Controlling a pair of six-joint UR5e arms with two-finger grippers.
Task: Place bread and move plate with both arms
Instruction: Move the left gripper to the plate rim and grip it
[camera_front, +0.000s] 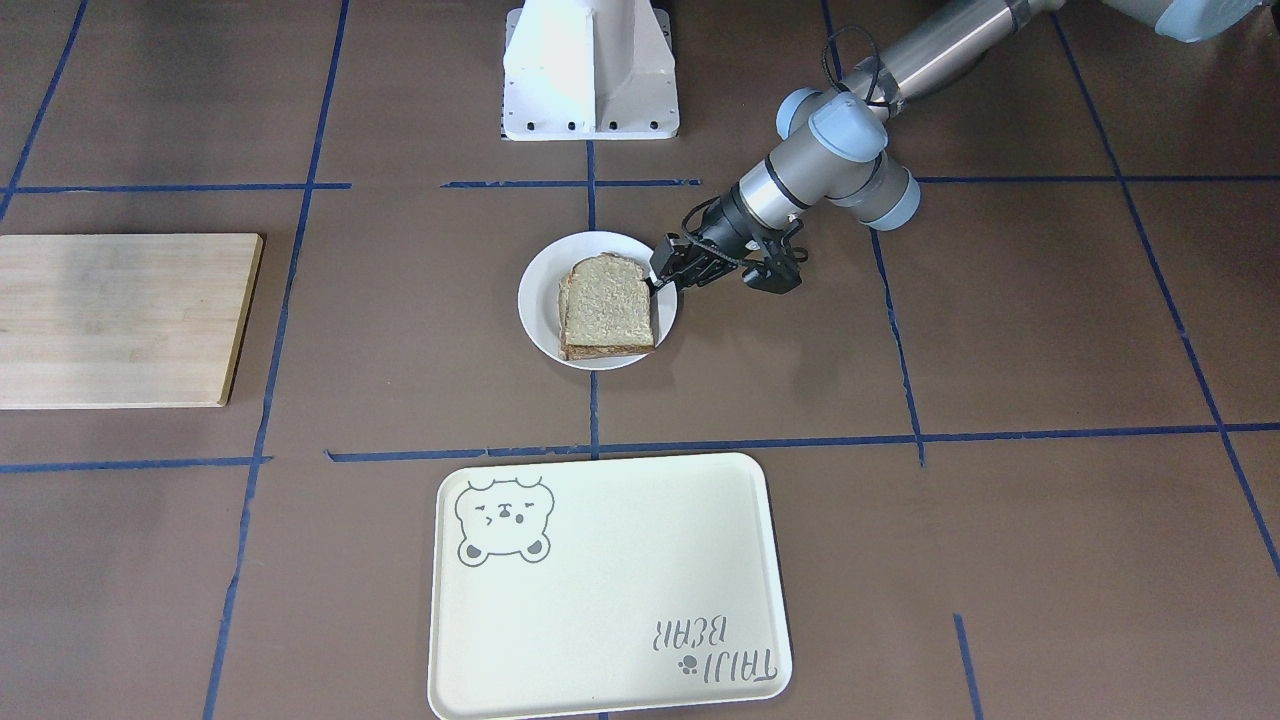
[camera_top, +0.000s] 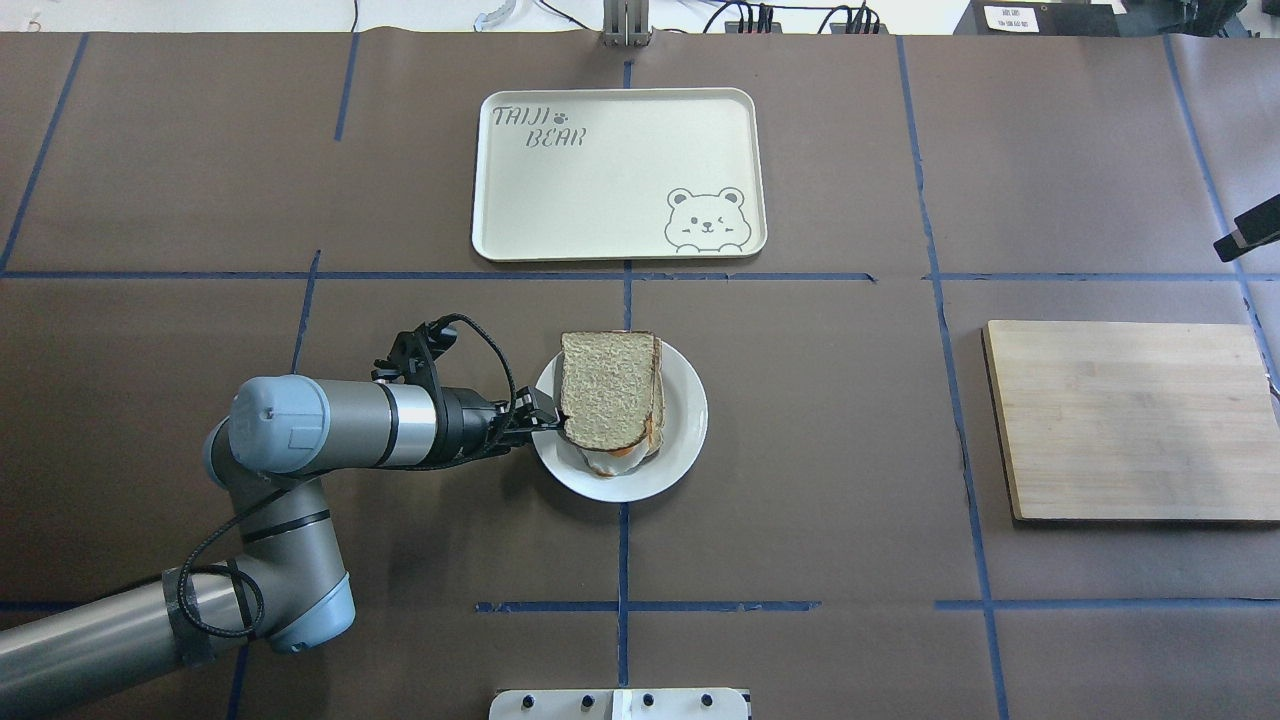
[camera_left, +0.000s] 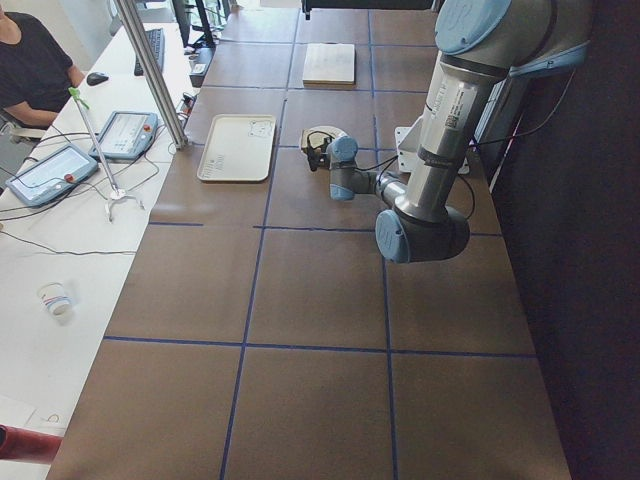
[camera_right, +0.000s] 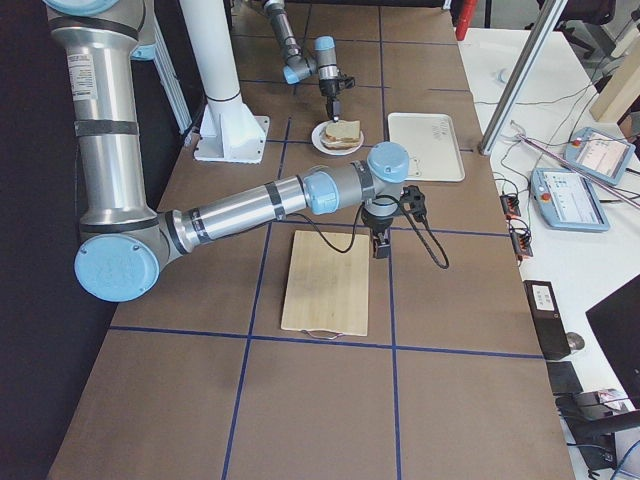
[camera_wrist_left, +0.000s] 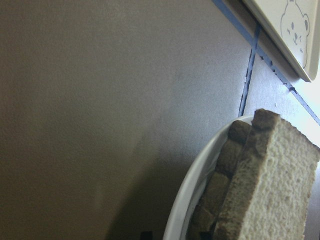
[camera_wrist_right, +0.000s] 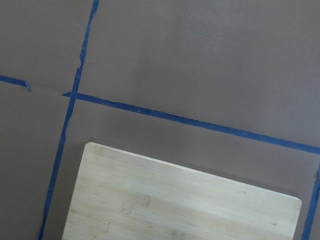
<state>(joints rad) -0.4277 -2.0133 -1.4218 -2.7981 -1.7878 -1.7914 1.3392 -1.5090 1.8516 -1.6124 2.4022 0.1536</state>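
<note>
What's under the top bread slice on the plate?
A second slice's crust shows beneath the bread, and something white and orange peeks out on the robot's side. What lies between them is otherwise covered.

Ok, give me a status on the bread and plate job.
Done, by the look of it: the bread lies on top of another slice on the plate. In hand: the left tool is at the bread's corner; whether it grips, I cannot tell. Left: moving the plate with both arms. It sits mid-table, short of the tray, and the right tool hangs by the wooden board, away from it.
</note>
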